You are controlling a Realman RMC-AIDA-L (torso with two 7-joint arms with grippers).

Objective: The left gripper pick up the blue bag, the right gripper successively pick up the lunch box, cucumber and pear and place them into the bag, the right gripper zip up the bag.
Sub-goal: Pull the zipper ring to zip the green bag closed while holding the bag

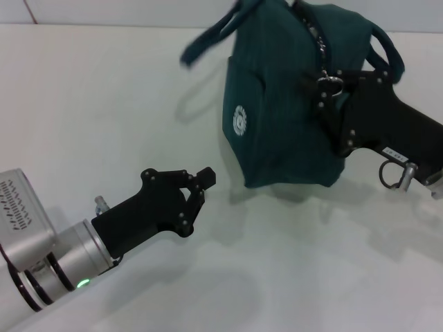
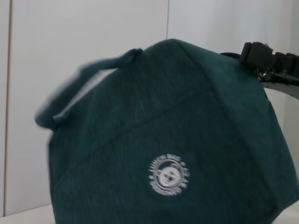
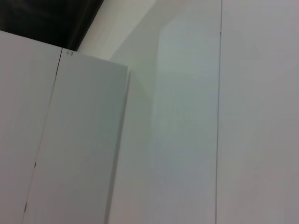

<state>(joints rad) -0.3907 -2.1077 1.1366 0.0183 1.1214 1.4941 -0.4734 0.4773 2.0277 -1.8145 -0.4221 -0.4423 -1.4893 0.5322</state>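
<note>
The blue bag (image 1: 277,117) hangs tilted above the white table at the back right, its white round logo (image 1: 240,119) facing my left arm. My right gripper (image 1: 332,88) reaches in from the right and is shut on the bag's metal zipper ring at the top. My left gripper (image 1: 199,182) hovers low in front of the bag, a short gap away, shut and holding nothing. In the left wrist view the bag (image 2: 163,140) fills the picture, with the right gripper (image 2: 268,65) at its top edge. The lunch box, cucumber and pear are out of view.
One rope-like handle (image 1: 208,38) swings out blurred at the bag's left. Bare white table (image 1: 104,104) spreads to the left and front. The right wrist view holds only white wall panels (image 3: 187,140).
</note>
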